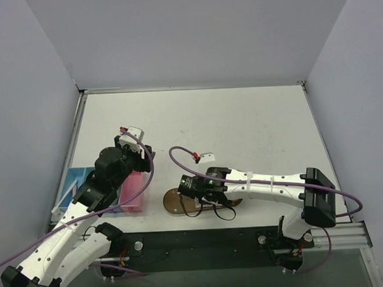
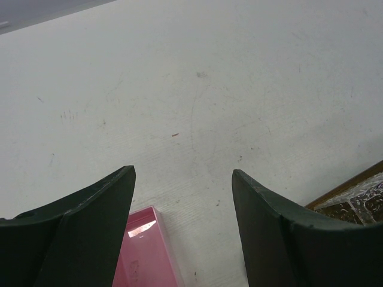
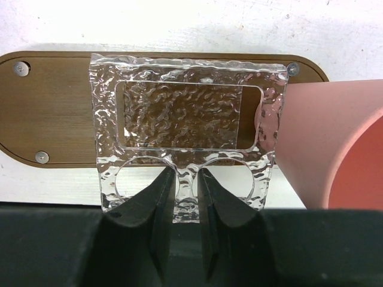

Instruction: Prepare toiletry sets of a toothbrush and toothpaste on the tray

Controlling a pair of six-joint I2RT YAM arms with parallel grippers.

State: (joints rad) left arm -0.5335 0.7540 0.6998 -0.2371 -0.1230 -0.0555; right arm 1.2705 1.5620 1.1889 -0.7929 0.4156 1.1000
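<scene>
The brown wooden oval tray (image 3: 54, 113) lies on the white table near the front edge; it also shows in the top view (image 1: 171, 198). My right gripper (image 3: 187, 176) is shut on the strip between two round holes of a clear textured plastic holder (image 3: 185, 113), which is held over the tray's middle. A pink cup (image 3: 335, 149) is at the tray's right end. My left gripper (image 2: 182, 173) is open and empty above the bare table, left of the tray (image 2: 344, 188). No toothbrush or toothpaste is in view.
A pink rectangular bin (image 1: 133, 190) sits under the left arm, and its corner shows between the left jaws (image 2: 146, 251). A blue bin (image 1: 76, 186) lies left of it. White walls close the table at the back and sides.
</scene>
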